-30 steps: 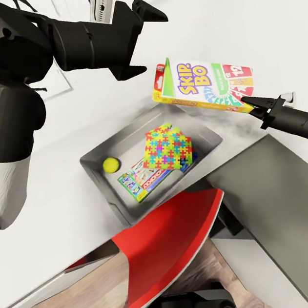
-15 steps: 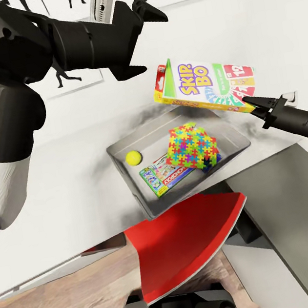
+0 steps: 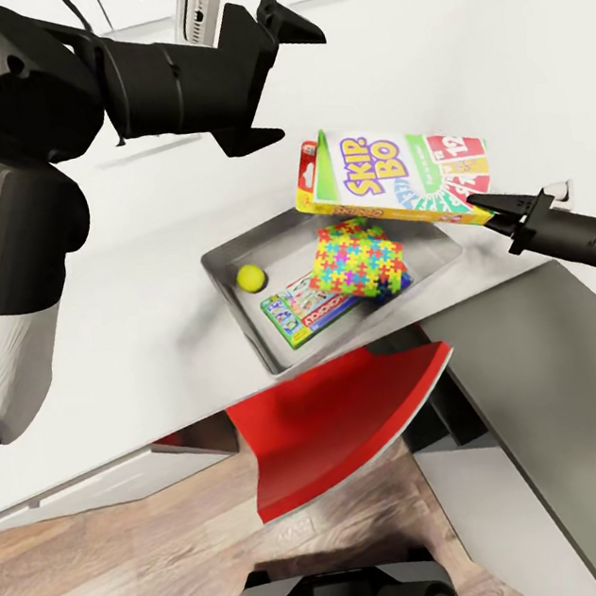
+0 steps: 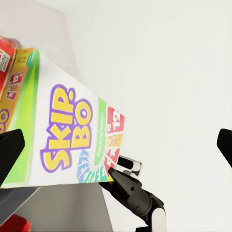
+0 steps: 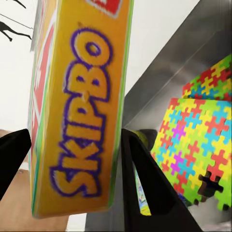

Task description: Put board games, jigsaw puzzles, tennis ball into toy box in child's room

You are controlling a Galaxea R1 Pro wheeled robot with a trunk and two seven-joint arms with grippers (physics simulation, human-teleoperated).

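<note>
The Skip-Bo board game (image 3: 384,173) hangs tilted in the air, with my right gripper (image 3: 487,206) shut on its right corner. It overlaps the far right part of the grey toy box (image 3: 226,263) on the white table. Inside the toy box lie a tennis ball (image 3: 251,277), a flat board game (image 3: 308,312) and the bright jigsaw puzzles (image 3: 357,259). My left gripper (image 3: 277,81) is open, high and to the left of the Skip-Bo box. The left wrist view looks at the Skip-Bo box (image 4: 67,130) and the right gripper (image 4: 121,180). In the right wrist view the Skip-Bo box (image 5: 79,111) sits between the fingers, with the puzzles (image 5: 203,145) beyond.
A red chair (image 3: 341,423) stands tucked at the table's near edge, just below the toy box. A grey surface (image 3: 551,394) fills the right side. The white table (image 3: 107,365) stretches left. Wooden floor (image 3: 113,593) lies in front, and a white wall behind.
The whole view has shifted, so the toy box sits further right and higher in the picture. The held Skip-Bo box still overlaps the toy box's far right part. Both grippers keep their states.
</note>
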